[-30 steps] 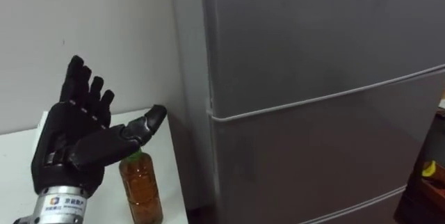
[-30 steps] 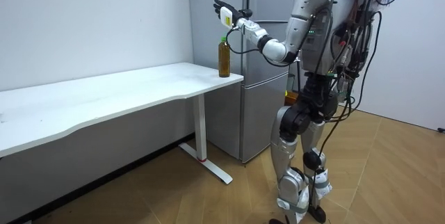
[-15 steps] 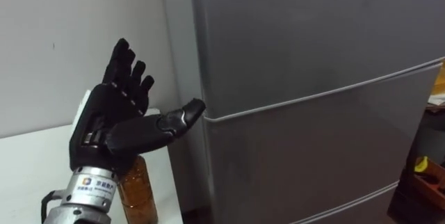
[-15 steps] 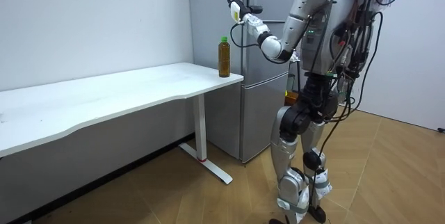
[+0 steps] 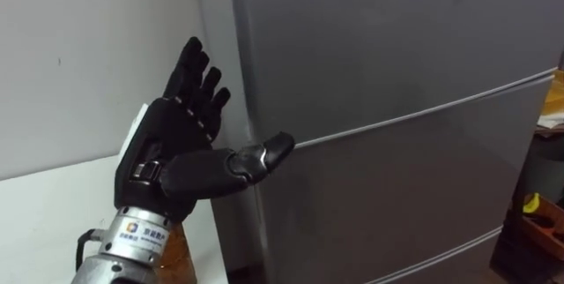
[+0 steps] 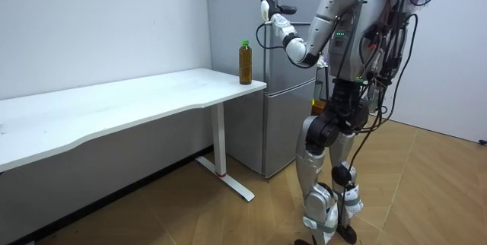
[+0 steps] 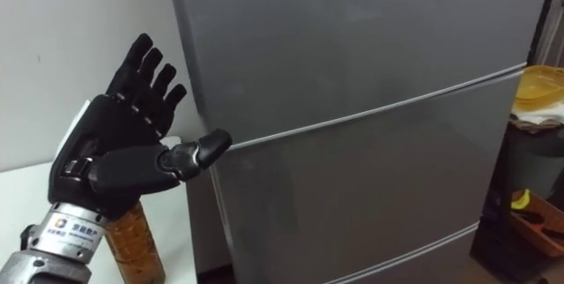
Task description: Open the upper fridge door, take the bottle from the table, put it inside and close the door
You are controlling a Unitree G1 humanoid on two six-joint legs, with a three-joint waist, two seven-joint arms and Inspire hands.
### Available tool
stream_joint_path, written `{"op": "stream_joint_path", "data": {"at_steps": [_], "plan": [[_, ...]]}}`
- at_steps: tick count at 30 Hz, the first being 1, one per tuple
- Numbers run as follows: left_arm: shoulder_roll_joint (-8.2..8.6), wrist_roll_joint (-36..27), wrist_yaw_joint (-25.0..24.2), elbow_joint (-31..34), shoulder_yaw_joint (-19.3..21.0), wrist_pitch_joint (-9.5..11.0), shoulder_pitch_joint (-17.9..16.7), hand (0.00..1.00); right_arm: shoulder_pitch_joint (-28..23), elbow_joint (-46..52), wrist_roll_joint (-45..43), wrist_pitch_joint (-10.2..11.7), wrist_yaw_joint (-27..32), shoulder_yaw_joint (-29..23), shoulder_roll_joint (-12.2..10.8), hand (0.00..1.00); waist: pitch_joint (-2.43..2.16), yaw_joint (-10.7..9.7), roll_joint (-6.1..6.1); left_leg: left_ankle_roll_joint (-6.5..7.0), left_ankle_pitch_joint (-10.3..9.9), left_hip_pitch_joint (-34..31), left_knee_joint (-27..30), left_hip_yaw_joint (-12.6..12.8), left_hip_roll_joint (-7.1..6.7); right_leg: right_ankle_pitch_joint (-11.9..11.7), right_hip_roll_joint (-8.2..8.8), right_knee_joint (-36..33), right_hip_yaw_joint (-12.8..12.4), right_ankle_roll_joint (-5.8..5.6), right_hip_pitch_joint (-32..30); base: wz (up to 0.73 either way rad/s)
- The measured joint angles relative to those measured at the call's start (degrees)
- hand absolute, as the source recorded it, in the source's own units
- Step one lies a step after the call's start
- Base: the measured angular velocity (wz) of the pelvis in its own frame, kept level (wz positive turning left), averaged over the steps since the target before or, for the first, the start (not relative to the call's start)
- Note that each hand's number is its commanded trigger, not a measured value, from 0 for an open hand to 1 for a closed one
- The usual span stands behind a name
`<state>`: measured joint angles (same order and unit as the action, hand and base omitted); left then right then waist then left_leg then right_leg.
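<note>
An amber bottle (image 6: pixel 245 62) with a green cap stands upright on the corner of the white table (image 6: pixel 137 100) beside the grey fridge (image 5: pixel 397 72). In the eye views my left hand (image 5: pixel 181 156) is raised in front of the bottle (image 7: pixel 132 240) and hides its top. The hand is open with straight fingers and holds nothing. Its thumb points at the fridge's left edge, at the level of the seam (image 5: pixel 423 112) under the upper door. All the fridge doors are closed. In the room view I stand facing the fridge with the left hand (image 6: pixel 268 9) held high at its edge.
The table (image 5: pixel 53 222) runs along the white wall to my left. At the right, beside the fridge, are a yellow bowl (image 7: pixel 538 81) on a dark stand and a small yellow object (image 5: pixel 531 205) lower down. The wooden floor (image 6: pixel 418 184) behind me is open.
My left hand has moved up and right, from just above the bottle to the fridge's left edge. The bottle has stayed on the table. The eye views have shifted towards the fridge.
</note>
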<state>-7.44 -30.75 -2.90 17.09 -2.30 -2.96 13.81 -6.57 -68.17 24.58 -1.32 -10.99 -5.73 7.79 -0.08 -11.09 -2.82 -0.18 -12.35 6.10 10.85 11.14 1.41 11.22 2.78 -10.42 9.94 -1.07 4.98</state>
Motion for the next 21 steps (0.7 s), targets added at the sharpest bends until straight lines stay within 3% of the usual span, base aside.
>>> {"op": "stream_joint_path", "data": {"at_steps": [8, 21], "plan": [[-0.02, -0.1, 0.0, 2.3, -1.1, -0.6, 0.5, 0.0, 1.0, -0.7, -0.2, 0.0, 0.0, 0.2, 0.5, 0.0, 0.52, -1.0, -0.77, 0.0, 0.0, 0.0, 0.0, 0.0, 0.03, 0.0, -0.01, -0.1, 0.0, 0.01, -0.1, 0.0], [-0.15, -1.0, -0.3, 3.9, -1.3, -0.8, 0.6, 0.0, 1.3, -0.7, 0.1, 0.1, -0.1, 1.7, 0.8, 0.0, 0.56, -1.0, -0.53, 0.0, 0.0, -0.9, 0.0, 0.0, 0.03, 0.0, 0.02, -0.2, 0.3, 0.01, -0.8, 0.01]]}}
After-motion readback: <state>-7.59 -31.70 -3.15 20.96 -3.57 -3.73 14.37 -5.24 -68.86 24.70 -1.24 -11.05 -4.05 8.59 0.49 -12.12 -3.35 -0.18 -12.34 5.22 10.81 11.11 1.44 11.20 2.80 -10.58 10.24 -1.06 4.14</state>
